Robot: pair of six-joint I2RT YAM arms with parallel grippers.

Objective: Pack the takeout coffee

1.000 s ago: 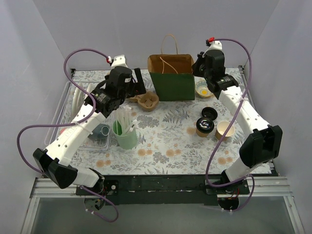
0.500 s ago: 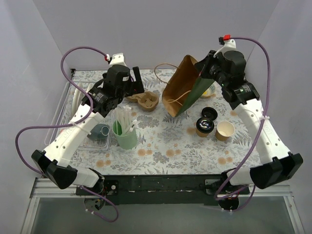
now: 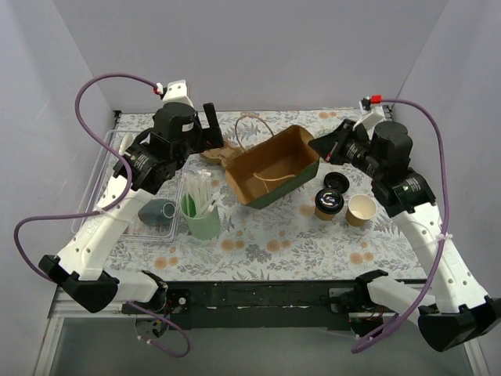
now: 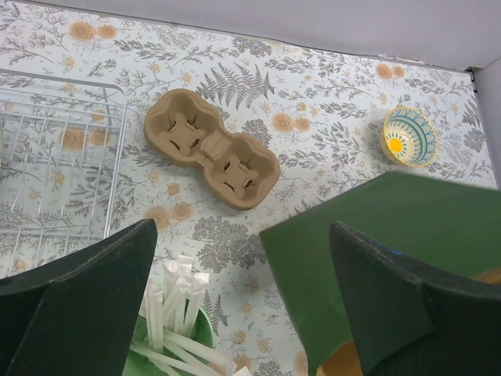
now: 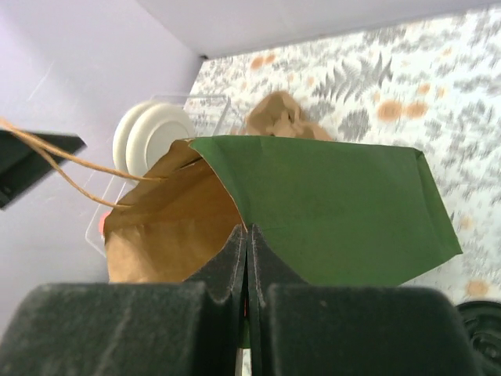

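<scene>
Right of centre on the bench [image 3: 266, 244]: black-lidded takeout coffee [image 3: 329, 202] upright, just beside a lidless paper cup [image 3: 361, 210] | green paper bag [image 3: 270, 160] held up, mouth open, cord handle [image 3: 274, 178] lying inside | right pincer [image 5: 246, 235] clenched on bag rim | left pincer [image 4: 243, 231] released, empty | mint cup [image 3: 203, 223] holds white sticks [image 3: 200, 192]

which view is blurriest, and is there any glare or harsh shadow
Top external: sharp, evenly lit, soft shadows, only a faint sheen on the takeout coffee lid. Left wrist: table and cup carrier crisp, left hand dark and featureless. Right wrist: blurriest; the right hand, shut on the green bag, is out of focus up close, and the table pattern behind is soft.
</scene>
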